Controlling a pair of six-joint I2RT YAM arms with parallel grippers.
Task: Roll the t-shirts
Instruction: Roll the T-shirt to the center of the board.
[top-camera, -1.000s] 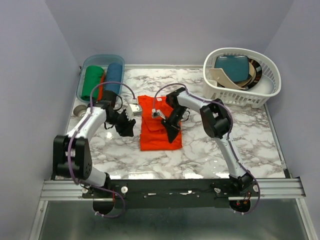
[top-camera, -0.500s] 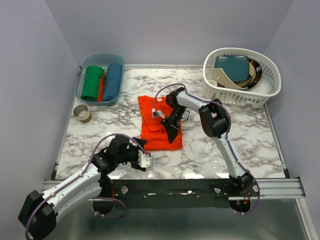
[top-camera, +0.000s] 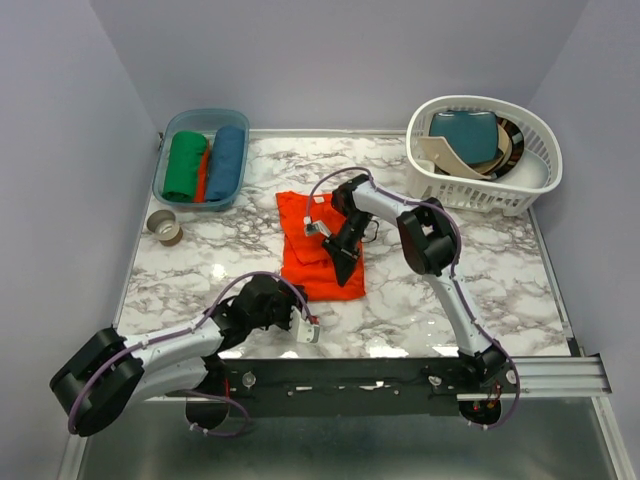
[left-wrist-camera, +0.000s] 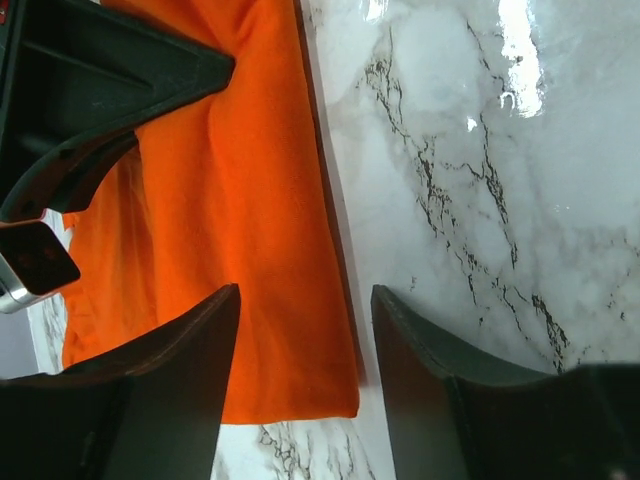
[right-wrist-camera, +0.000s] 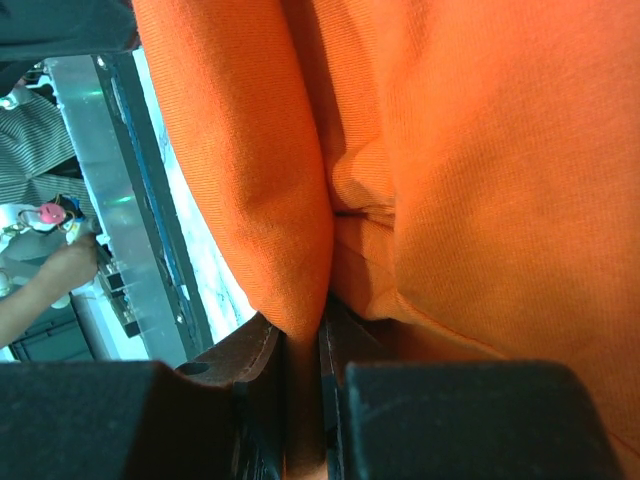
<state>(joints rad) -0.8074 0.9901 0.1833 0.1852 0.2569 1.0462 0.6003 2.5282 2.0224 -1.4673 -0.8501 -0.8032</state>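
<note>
- Bright orange-red soft-fabric t-shirt (top-camera: 300, 272) lies in the middle of the white marble-patterned surface (top-camera: 480, 270). It is folded into a narrow band running away from the arm bases. It lies flat, with no roll started at either end.
- Right gripper (top-camera: 345, 265) sits on the band's right side. The right wrist view shows a raised fold of the orange fabric pinched between its closed fingers (right-wrist-camera: 250, 365), so it is gripping the shirt.
- Left gripper (top-camera: 305, 326) is low over the surface, just off the shirt's near edge. The left wrist view shows the jaws apart with nothing between them. The shirt's near left corner (left-wrist-camera: 330, 400) lies just ahead of the gap.
- Translucent teal plastic bin (top-camera: 168, 135) at the far left corner holds 2 finished rolls side by side, a green fabric roll (top-camera: 183, 165) and a blue fabric roll (top-camera: 228, 162). A sliver of orange-red shows between them, too small to identify.
- White slatted plastic basket (top-camera: 530, 130) at the far right holds teal and beige items that cannot be made out.
- Progress, as a judgement: at least 2 shirts are done and binned, and this 1 is folded but unrolled. Remaining steps are to take the near hem, roll the band up and carry the roll to the bin.
</note>
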